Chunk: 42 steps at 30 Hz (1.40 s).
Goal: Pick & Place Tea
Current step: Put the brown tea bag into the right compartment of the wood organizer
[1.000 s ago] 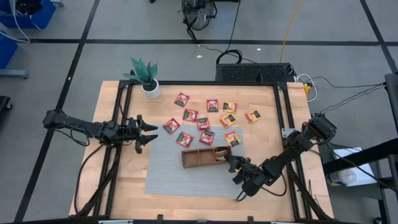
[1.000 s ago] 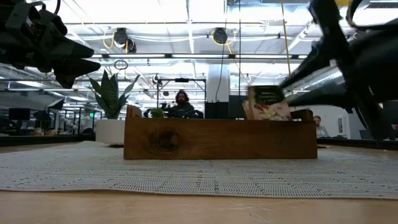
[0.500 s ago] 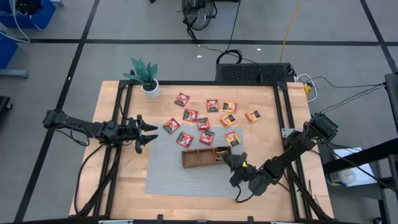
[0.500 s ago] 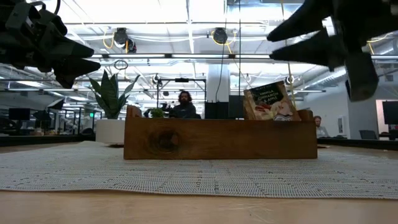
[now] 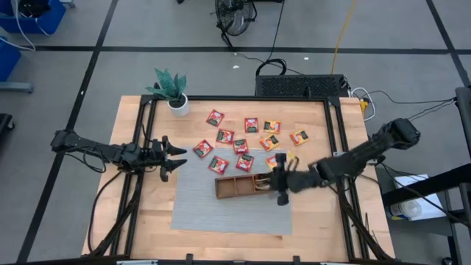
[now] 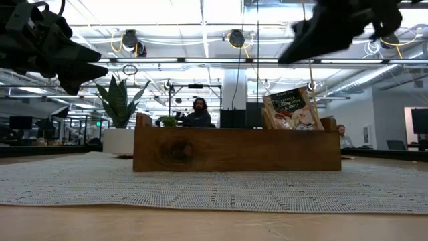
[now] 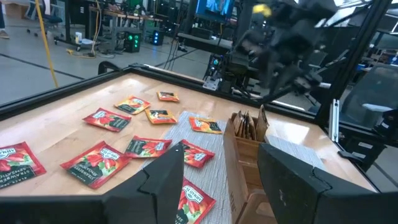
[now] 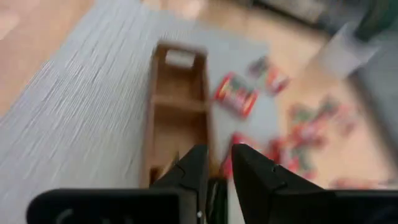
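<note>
Brown wooden three-compartment tray (image 5: 237,187) is seen on a grey woven mat (image 5: 199,210) on the tabletop (image 5: 324,235); sachets stand upright in its end compartment nearest the right arm. Red and orange flat square tea sachets (image 5: 241,146) lie scattered beyond it. Right gripper (image 5: 280,180) is held above that tray end, fingers narrowed, nothing gripped. Left gripper (image 5: 176,158) is held wide apart, empty, beside the mat.

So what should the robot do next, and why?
Probably swing the right tool from above the end of the tray to the nearest loose sachet just beyond it, then lower onto it. Several standing sachets are already in the tray, but many more lie on the table. The left tool waits, open, off to the side.
</note>
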Each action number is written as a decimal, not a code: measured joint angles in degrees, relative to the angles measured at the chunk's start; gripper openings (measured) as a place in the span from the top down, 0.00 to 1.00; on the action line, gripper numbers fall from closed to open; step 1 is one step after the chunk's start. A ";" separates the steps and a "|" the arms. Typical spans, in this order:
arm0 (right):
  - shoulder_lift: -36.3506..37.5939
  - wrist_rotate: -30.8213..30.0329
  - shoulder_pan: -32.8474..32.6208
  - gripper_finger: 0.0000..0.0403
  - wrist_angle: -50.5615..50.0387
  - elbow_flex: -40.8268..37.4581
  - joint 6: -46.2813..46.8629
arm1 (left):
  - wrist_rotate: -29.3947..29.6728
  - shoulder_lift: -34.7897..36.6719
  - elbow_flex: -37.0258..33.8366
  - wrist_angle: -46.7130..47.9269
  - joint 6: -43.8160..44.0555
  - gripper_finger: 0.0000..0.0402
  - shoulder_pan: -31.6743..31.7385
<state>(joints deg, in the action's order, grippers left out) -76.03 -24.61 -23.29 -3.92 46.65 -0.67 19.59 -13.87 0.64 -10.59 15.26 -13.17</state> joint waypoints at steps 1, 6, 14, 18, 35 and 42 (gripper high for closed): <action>-0.15 2.94 1.33 0.86 -1.05 0.00 0.65 | 0.00 0.00 0.00 0.00 0.01 0.49 0.01; -0.88 8.45 3.63 0.82 -3.52 0.00 1.61 | 0.00 0.00 0.00 0.00 0.01 0.49 0.00; -0.90 12.86 4.84 0.79 -5.71 -0.31 3.19 | 0.00 0.00 0.00 -0.15 0.01 0.49 0.01; -0.91 12.88 4.84 0.80 -5.60 -1.27 3.23 | 0.00 0.00 0.00 -0.13 0.01 0.49 0.02; -0.92 14.22 4.37 1.00 -3.77 -2.07 4.29 | -0.02 0.00 0.00 -0.13 -0.01 0.49 0.02; -0.92 8.36 1.68 1.00 -6.37 -2.08 7.99 | -0.01 0.00 0.00 -0.13 0.00 0.49 0.00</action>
<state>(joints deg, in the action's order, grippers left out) -76.95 -16.25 -21.61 -10.29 44.58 7.32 19.58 -13.87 0.64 -10.71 15.26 -13.17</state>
